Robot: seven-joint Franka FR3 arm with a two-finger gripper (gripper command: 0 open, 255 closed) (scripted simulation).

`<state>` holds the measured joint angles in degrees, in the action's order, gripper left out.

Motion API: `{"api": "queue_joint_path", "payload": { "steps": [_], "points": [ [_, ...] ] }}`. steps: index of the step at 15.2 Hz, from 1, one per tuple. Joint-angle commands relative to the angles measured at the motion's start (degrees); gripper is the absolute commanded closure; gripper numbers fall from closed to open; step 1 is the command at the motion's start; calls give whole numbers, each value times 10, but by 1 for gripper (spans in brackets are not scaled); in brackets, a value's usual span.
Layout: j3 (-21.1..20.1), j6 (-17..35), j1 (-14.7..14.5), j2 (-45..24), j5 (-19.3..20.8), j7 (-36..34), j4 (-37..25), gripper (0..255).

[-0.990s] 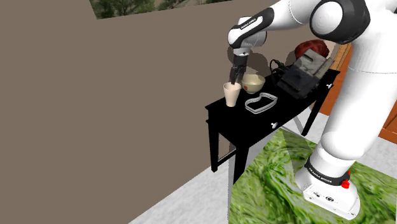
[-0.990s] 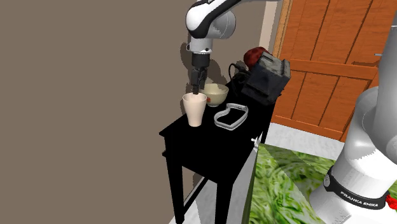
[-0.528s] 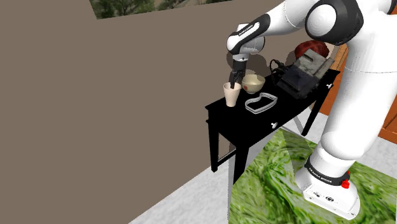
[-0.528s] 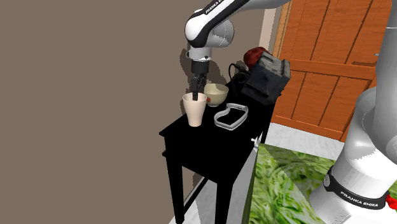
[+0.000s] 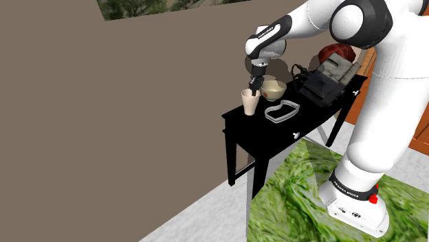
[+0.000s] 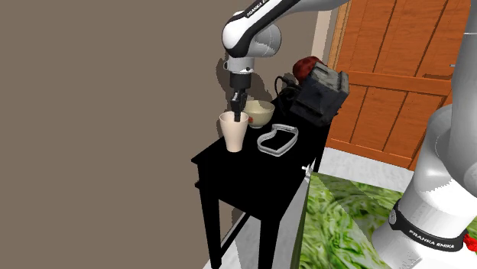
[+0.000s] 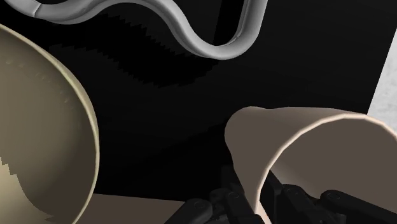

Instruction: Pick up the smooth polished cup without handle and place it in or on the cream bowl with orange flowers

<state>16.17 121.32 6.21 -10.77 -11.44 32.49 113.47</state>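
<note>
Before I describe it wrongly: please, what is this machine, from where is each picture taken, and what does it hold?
It is a white robot arm on a stand; its black gripper is the hand. One picture looks from beside the stand, one from another spot nearby, one from a camera on the hand. On the black table are a beige cup, a cream bowl, a grey wavy ring and a dark appliance. The gripper is shut on the cup's rim, one finger inside, one outside; the cup stands on the table.
</note>
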Motion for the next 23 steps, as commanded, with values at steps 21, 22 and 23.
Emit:
{"api": "queue_joint_path", "payload": {
  "steps": [21, 22, 23],
  "points": [
    [4, -97, -2, 39, 21, -22, -61, 255],
    [4, -104, -2, 41, 22, -23, -66, 255],
    [4, -111, -2, 43, 23, -25, -72, 255]
  ]
}}
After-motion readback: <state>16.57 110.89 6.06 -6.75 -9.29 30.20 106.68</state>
